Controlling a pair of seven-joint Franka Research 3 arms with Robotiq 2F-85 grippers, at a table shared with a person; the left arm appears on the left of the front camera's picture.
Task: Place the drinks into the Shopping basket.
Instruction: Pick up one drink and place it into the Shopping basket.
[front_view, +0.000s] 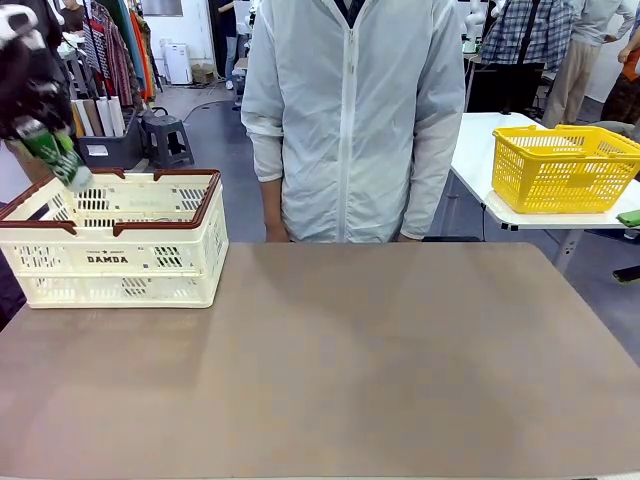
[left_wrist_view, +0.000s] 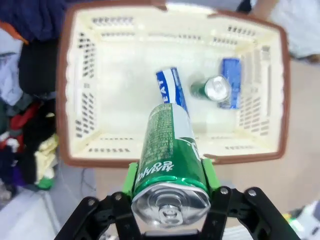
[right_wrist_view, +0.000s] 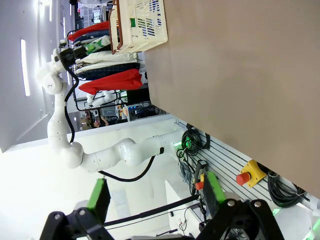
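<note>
Front view: the left hand (front_view: 45, 140) pinches a green can (front_view: 58, 157), tilted above the Shopping basket (front_view: 115, 262) at its left rim.

Left wrist view: three cans lie inside the basket, beyond the held one.

Right wrist view: the right hand (right_wrist_view: 156, 197) is spread, off the desk (right_wrist_view: 250, 75).

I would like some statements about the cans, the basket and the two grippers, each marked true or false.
1. The left gripper holds a green can. True.
2. The cream basket has nothing inside. False: it holds two blue-and-white cans and one more green can.
3. The right gripper has its fingers apart with nothing between them. True.
4. The held can rests on the table. False: it hangs tilted above the basket's rim.
</note>
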